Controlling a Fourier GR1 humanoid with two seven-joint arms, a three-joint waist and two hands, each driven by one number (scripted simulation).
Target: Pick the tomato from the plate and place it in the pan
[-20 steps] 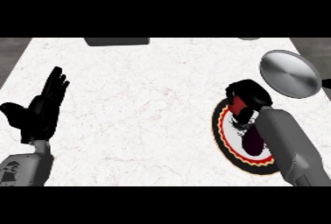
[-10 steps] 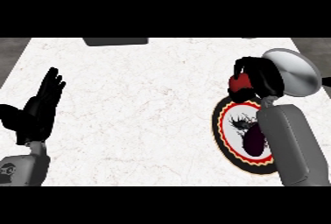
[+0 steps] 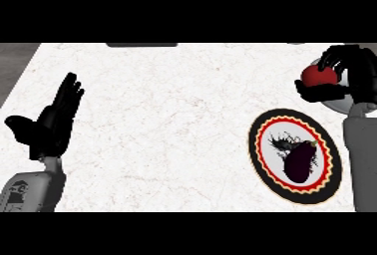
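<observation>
Right hand: curling round the tomato, carrying it clear of the plate, hovering over the pan.
Left hand: resting at the left, fingers straight and up, holding nothing.
Tomato handling: likely light, smooth, round, soft-skinned; sitting best cupped across its widest part, avoiding squeezing.
Plate: still bearing a dark eggplant lying near its middle.
Pan: mostly hiding beneath the hand; contents impossible to tell.

left hand: open, fingers up, resting | right hand: curled, holding
</observation>
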